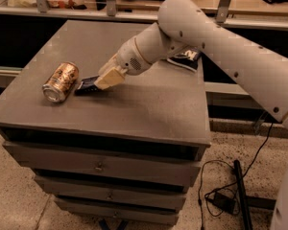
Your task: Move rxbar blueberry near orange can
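The hand (pixel 109 79) is positioned low over the left-centre of the bench (pixel 149 110), at the end of the white arm (pixel 216 42) that reaches in from the right. Hand state: opening, at the right end of the rxbar blueberry (pixel 86 85); the remainder of the bar projects leftward from the hand toward the orange can (pixel 61 82). The bar lies flat and low, but whether its free end rests on the bench surface or sits just above it cannot be determined. The orange can lies on its side near the left front of the bench, silver end facing forward-left. The bar's free end is just beside the can's right flank, with a thin gap or light contact between them; which one cannot be determined. A dark chip bag (pixel 186 59) lies at the rear right of the bench, partly behind the arm, well apart from the work area. Step in hand, as judged: release, with the bar already at its target position. Next move, as judged: retract upward and to the right. Caution: the can, lying on its side, will roll if nudged; avoid further leftward travel.
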Controlling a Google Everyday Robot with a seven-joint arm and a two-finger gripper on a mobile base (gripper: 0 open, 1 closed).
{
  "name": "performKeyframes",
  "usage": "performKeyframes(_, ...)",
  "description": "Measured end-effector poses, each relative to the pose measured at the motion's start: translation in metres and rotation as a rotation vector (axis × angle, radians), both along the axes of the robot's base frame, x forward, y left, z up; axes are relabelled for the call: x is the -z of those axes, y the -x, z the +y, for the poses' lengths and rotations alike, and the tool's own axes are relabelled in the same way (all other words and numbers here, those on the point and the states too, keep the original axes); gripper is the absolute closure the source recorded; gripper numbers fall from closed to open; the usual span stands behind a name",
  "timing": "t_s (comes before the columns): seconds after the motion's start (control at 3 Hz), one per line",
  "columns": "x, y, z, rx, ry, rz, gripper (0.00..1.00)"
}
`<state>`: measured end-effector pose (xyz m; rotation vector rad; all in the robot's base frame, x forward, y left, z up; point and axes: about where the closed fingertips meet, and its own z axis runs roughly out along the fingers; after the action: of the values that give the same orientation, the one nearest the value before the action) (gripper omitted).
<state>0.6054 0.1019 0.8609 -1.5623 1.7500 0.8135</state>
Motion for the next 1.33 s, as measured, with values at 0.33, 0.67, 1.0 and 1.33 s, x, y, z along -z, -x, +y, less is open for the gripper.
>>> performKeyframes(0.33, -0.002, -0.006, -0.002, 0.003, 0.016, -0.01, 0.15)
performKeyframes(0.67, -0.009, -0.015, -0.008, 0.021, 0.03, -0.028, 0.0)
performKeyframes(1.0, -0.028, -0.034, -0.028, 0.091, 0.027, -0.087, 0.0)
performKeyframes(1.33, -0.07, -0.07, -0.071, 0.232, 0.005, -0.227, 0.0)
